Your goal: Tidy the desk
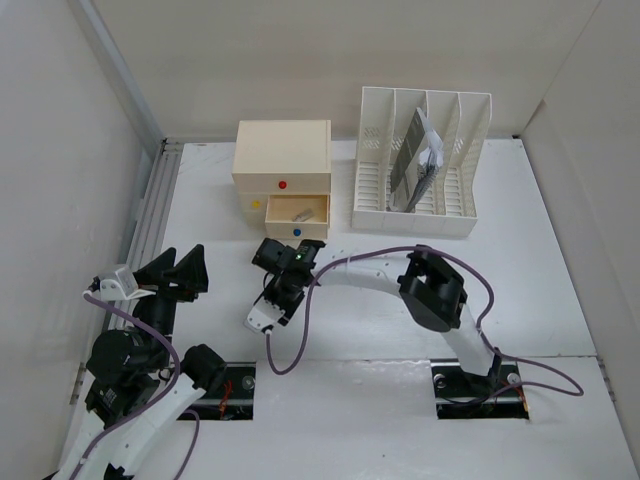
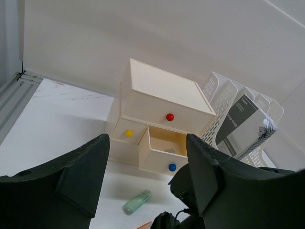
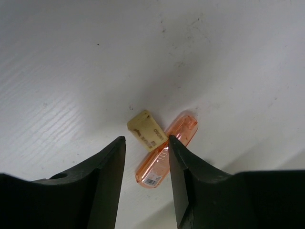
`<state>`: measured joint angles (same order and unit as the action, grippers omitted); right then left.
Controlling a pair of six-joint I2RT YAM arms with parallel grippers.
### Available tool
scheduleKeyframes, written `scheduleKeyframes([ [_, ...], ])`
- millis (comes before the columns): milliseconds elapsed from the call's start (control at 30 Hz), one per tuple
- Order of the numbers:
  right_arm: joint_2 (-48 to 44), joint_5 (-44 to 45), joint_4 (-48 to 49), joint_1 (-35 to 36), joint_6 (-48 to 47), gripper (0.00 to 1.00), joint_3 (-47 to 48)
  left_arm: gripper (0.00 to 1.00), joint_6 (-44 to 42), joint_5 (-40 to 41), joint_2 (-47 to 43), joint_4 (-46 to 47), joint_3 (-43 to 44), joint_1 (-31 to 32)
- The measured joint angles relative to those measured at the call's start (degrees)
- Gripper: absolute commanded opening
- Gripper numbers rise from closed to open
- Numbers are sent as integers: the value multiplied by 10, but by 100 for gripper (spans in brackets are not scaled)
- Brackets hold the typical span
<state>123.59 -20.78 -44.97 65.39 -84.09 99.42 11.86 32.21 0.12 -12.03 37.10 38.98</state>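
The desk is a white tabletop. My right gripper points down at it in front of the drawer box, and in the right wrist view the gripper is open and holds nothing. Below its jaws a cream eraser lies across an orange translucent case on the desk. My left gripper hovers near the left edge; in the left wrist view it is open and empty. A pale green tube lies on the desk before the drawers.
A cream three-drawer box stands at the back, its blue-knob drawer pulled out with a small grey item inside. To its right a white file rack holds a notebook. A ribbed metal rail runs along the left edge, and white panels wall the sides.
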Motion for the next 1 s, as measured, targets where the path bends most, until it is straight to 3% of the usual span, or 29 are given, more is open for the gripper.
scheduleKeyframes([
  [733, 47, 24, -3, 0, -42, 47, 38, 62, 0, 2, 0, 0, 0, 0],
  [1000, 66, 22, -65, 0, -79, 47, 76, 62, 0, 8, 0, 0, 0, 0],
])
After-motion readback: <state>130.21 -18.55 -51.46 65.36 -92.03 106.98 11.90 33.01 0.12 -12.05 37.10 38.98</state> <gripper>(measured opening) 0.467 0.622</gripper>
